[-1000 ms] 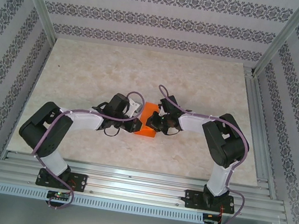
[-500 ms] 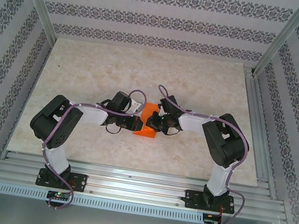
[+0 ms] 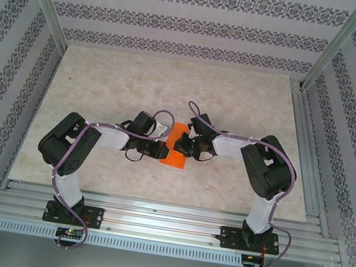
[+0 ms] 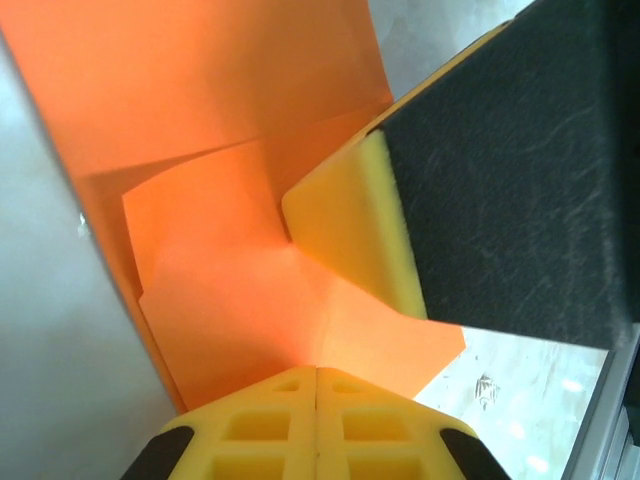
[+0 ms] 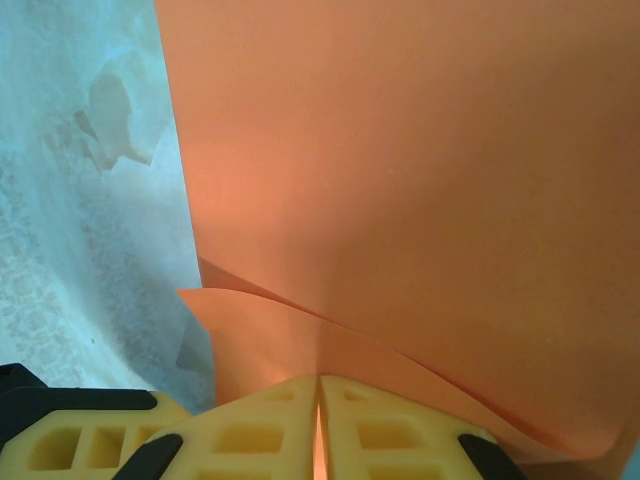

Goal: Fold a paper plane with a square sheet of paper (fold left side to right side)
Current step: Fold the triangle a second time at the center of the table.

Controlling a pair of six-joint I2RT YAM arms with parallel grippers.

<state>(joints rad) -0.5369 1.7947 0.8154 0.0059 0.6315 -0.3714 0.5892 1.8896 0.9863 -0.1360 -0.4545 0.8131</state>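
Marbled tabletop [image 3: 105,81] is carrying the square sheet of paper [image 3: 174,158] at its middle, partly folded, between both arms. At one side the left gripper [image 4: 316,372] is pinching shut on a folded layer. The right gripper [image 5: 319,385] is resting slightly open on the opposite edge, probably steadying the sheet so the crease is lining up.

Clamped in closed tips of the left gripper [image 4: 316,372]: creased orange paper [image 4: 215,140]; just ahead-right, touching it, a yellow-padded black finger [image 4: 455,190].
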